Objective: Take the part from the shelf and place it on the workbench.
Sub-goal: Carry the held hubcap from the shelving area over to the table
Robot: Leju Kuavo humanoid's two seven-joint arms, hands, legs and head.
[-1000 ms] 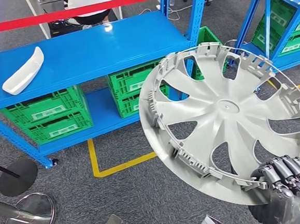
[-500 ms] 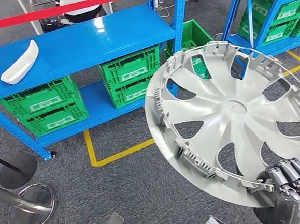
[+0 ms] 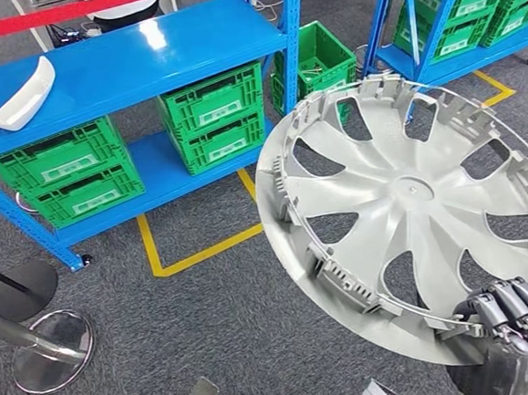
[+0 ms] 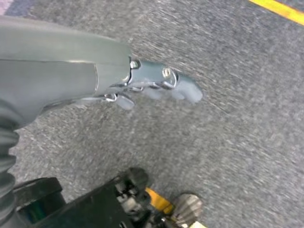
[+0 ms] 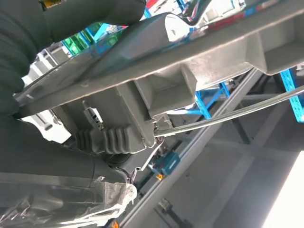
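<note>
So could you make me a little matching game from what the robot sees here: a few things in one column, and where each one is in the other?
Things:
1. silver wheel cover
2. white curved part
3. green crates
4. yellow tape line

Places:
A. on the lower level of the blue shelf
B. on the grey carpet floor
C. held at its rim by the right hand
D. lying on top of the blue shelf

Pairs: 1-C, 2-D, 3-A, 4-B
</note>
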